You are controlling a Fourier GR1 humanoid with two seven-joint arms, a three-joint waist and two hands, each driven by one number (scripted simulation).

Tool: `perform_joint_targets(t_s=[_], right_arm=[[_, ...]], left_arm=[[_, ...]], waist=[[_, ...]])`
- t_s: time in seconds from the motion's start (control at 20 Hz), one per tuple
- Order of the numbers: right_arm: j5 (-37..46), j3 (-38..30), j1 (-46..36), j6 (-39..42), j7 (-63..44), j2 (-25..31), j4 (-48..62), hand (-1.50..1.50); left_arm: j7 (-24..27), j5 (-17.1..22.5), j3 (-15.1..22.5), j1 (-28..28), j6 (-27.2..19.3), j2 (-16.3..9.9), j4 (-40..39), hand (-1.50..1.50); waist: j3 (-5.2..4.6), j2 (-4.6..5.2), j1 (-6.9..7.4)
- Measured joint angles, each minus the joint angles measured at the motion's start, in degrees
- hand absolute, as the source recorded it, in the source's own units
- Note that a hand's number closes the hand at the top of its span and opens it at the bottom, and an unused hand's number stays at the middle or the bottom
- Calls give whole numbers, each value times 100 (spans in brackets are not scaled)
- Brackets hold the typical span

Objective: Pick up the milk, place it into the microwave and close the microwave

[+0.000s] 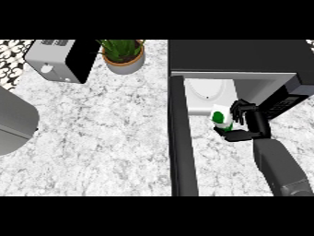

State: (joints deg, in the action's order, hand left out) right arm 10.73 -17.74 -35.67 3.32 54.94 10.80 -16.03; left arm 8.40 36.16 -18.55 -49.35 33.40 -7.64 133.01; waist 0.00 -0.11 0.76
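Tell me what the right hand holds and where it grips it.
The right hand holds the milk by its side, fingers and thumb curled round it, at the open microwave. No left hand shows.

One microwave [254,60], upper right, door open. One milk carton [220,118]. One toaster [59,60], upper left. One potted plant [123,55], top centre. One right hand [247,120].

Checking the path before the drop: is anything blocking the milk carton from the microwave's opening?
Nothing visible. The right hand holds the white-and-green milk carton at the black microwave opening; its door is swung open.
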Motion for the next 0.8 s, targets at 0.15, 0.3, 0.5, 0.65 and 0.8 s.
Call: perform_joint_targets(t_s=[0.15,0.3,0.5,0.65,0.8], right_arm=[[-3,7,-38,4,-4,26,99,150],[52,48,-43,-188,36,34,139,150],[145,108,3,-612,156,33,133,150],[144,97,42,-834,238,27,123,150],[135,84,87,-1027,324,24,101,150]], left_arm=[[27,13,17,90,38,-32,-12,-150],[35,26,15,219,31,-92,-28,-150],[43,43,25,386,10,-147,-64,-150],[28,54,18,474,-2,-205,-72,-150],[28,69,0,598,-8,-273,-83,-150]], waist=[[-15,-14,15],[-28,-19,36],[-42,-15,91],[-51,-12,139],[-62,-2,188]])
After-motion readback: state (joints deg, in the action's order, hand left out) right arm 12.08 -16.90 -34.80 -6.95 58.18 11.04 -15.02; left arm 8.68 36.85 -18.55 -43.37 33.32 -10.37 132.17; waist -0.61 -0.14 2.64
